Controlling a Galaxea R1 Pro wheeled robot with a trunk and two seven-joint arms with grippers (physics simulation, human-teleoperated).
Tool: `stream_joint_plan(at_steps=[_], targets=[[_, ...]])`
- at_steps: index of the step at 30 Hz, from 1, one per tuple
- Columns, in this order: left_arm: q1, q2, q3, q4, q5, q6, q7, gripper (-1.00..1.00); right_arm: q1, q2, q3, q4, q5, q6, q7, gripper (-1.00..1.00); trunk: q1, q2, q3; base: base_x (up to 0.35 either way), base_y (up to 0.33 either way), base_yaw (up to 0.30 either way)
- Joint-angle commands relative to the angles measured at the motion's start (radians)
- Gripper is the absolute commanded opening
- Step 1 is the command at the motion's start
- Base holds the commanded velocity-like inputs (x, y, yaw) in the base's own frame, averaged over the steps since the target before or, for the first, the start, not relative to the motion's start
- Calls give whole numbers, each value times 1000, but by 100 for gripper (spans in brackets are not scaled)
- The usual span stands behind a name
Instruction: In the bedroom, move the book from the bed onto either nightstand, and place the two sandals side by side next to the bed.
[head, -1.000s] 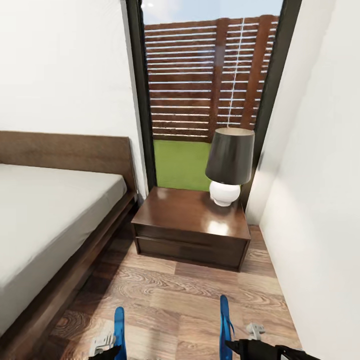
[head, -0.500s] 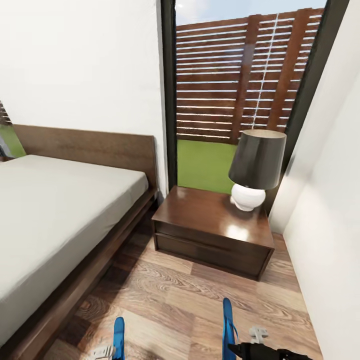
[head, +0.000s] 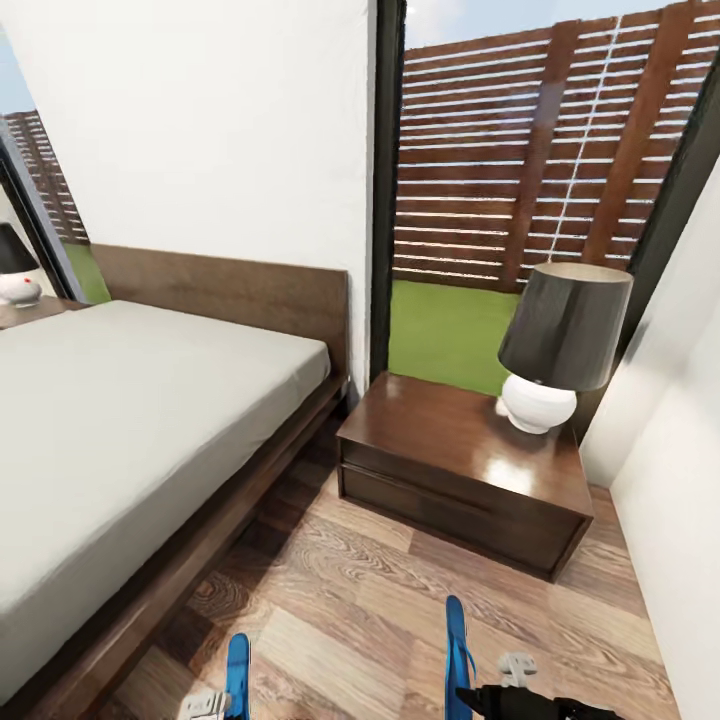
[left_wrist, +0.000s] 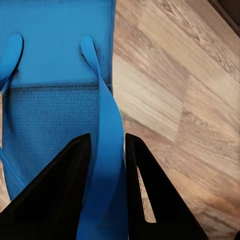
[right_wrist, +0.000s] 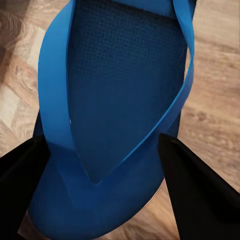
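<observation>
Each gripper holds one bright blue sandal low over the wood floor. In the head view the left sandal (head: 237, 668) and right sandal (head: 455, 645) hang edge-on at the bottom. My left gripper (left_wrist: 107, 192) is shut on a strap of its sandal (left_wrist: 50, 75). My right gripper (right_wrist: 107, 200) is shut across the toe end of its sandal (right_wrist: 125, 85), one black finger (right_wrist: 20, 187) on each side. The bed (head: 110, 420) lies at the left, and a dark nightstand (head: 455, 465) stands beside it. The book is out of view.
A lamp (head: 560, 345) with a dark shade and white base stands on the nightstand's right half. A white wall (head: 680, 480) is close on the right. A tall window (head: 520, 190) is behind the nightstand. A second nightstand with a lamp (head: 15, 270) stands beyond the bed.
The camera has swung left, so the nightstand and window sit further right in the picture and more of the bed and the far lamp show. Both sandals stay held.
</observation>
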Motion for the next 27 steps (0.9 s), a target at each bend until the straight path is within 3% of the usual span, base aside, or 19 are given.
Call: stream_joint_plan(at_steps=[1, 27], targets=[[-1, 0, 2, 2, 2, -2, -4, -100, -2, -1, -5, 5, -3, -4, 4, -100, 0, 0, -1, 0, 0, 241], [-1, -2, 1, 2, 1, -2, -4, -100, -2, -1, -5, 5, -2, -4, 4, -100, 0, 0, -1, -1, 0, 261]])
